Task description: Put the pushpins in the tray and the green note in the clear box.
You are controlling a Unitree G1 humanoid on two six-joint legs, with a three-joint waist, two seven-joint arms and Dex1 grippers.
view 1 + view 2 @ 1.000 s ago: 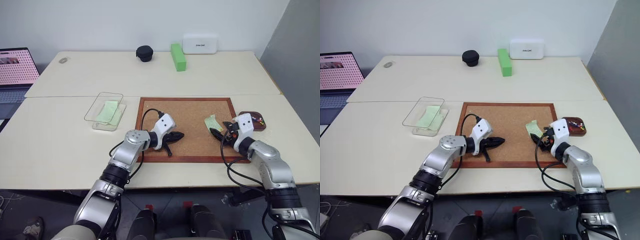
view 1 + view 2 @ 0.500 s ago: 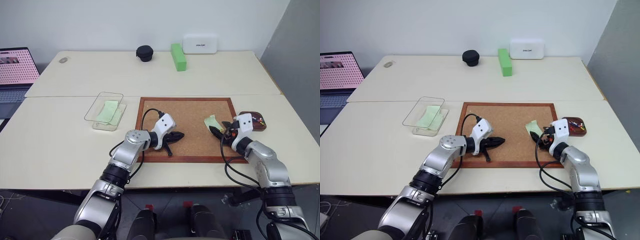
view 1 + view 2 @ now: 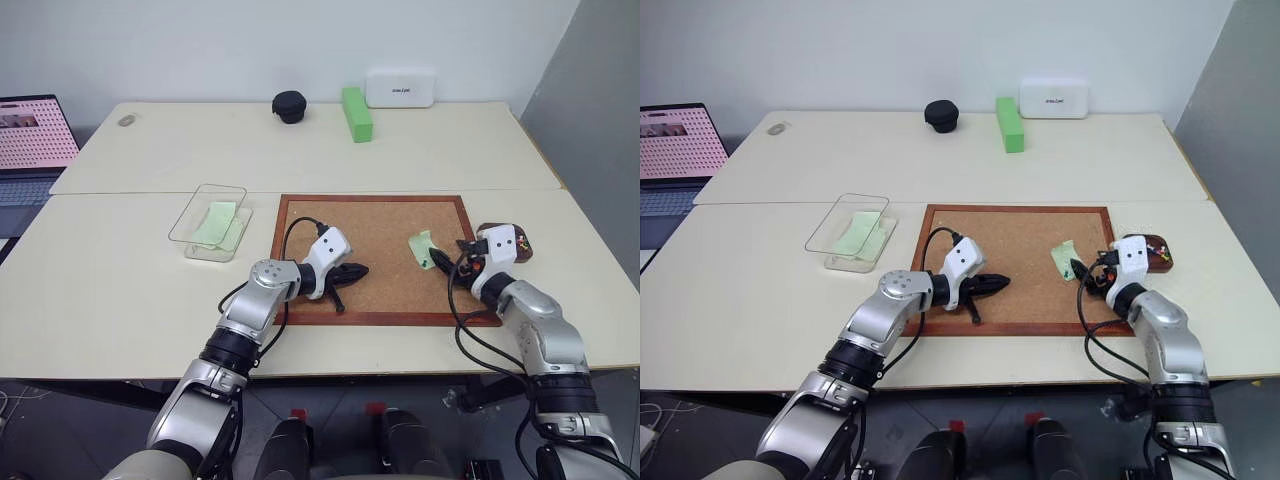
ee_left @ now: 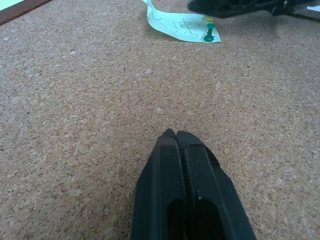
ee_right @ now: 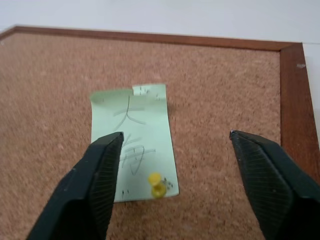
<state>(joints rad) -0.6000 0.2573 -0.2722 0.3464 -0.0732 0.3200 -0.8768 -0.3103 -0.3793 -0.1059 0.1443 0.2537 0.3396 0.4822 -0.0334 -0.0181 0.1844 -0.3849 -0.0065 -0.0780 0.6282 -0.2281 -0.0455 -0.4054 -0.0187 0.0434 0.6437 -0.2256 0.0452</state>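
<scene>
One green note (image 5: 136,140) lay pinned near the cork board's (image 3: 370,225) right edge by a yellow pushpin (image 5: 156,184) and a green one, a flimsy slip best freed by gripping each hard pinhead first, with the right gripper (image 5: 185,165) empty and spread wide over it and the left gripper (image 4: 186,150) closed, holding nothing.

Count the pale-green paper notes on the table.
2 pale-green paper notes: one inside the clear plastic box, one on the wood-framed cork board. None seem hidden.
</scene>
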